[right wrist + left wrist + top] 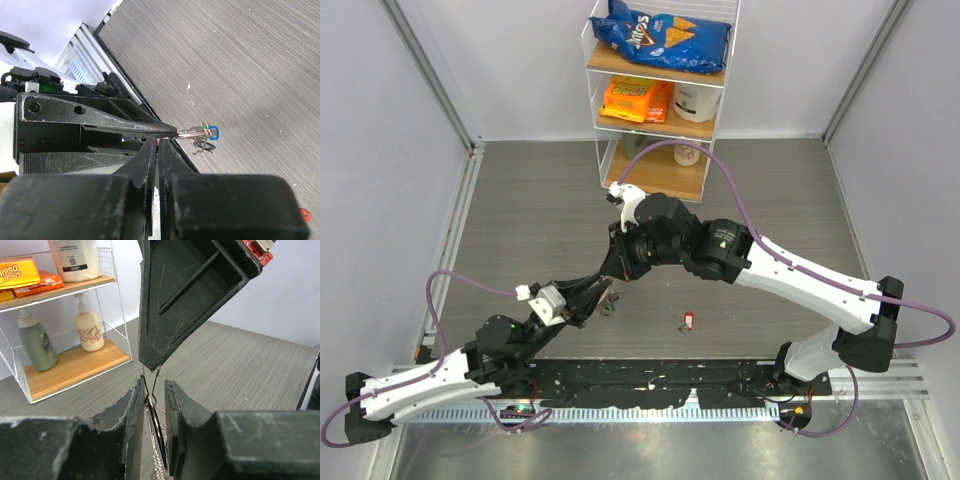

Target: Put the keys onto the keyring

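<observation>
- Keyring (153, 391): a long stretch of wire shows, running down between the fingers (131, 420) of the left gripper (154, 386)
- From above, the hanging keys (609, 307) are too small to tell apart
- Red key (305, 214): partly hidden by the right gripper's finger in the right wrist view
- Chips bag (660, 32): cropped by the top edge

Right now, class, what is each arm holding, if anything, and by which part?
The thin silver wire keyring: the left fingers are open around its lower part, and the right fingers appear to pinch the top of its loop.
</observation>
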Robot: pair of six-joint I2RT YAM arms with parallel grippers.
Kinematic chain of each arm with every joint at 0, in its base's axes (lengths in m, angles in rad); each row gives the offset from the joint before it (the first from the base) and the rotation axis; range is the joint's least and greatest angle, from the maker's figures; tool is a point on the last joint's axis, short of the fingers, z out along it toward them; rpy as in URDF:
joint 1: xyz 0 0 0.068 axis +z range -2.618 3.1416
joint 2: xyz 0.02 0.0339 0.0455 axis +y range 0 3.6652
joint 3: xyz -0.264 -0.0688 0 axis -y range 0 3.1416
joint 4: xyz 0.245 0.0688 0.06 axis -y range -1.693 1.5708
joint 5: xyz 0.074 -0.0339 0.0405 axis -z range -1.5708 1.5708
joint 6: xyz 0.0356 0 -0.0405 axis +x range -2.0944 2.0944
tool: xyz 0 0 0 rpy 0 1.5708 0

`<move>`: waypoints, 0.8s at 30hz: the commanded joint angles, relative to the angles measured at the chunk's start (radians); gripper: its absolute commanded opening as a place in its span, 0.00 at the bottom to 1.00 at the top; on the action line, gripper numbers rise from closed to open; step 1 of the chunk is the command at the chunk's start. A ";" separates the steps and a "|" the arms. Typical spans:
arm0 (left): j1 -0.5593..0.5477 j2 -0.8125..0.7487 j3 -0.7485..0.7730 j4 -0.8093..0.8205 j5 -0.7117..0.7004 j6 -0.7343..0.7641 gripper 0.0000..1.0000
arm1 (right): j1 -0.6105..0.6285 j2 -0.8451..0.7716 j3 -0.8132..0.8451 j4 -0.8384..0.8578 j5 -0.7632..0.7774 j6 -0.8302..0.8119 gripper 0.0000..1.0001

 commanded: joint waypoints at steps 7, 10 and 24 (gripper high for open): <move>-0.002 0.001 0.023 0.025 -0.007 0.010 0.27 | 0.007 -0.030 0.054 0.065 0.020 0.006 0.06; -0.002 -0.003 0.023 0.028 -0.010 0.010 0.26 | 0.009 -0.027 0.052 0.065 0.019 0.006 0.06; -0.002 -0.094 -0.003 0.028 -0.008 -0.013 0.00 | 0.007 -0.013 0.031 0.067 0.025 0.002 0.06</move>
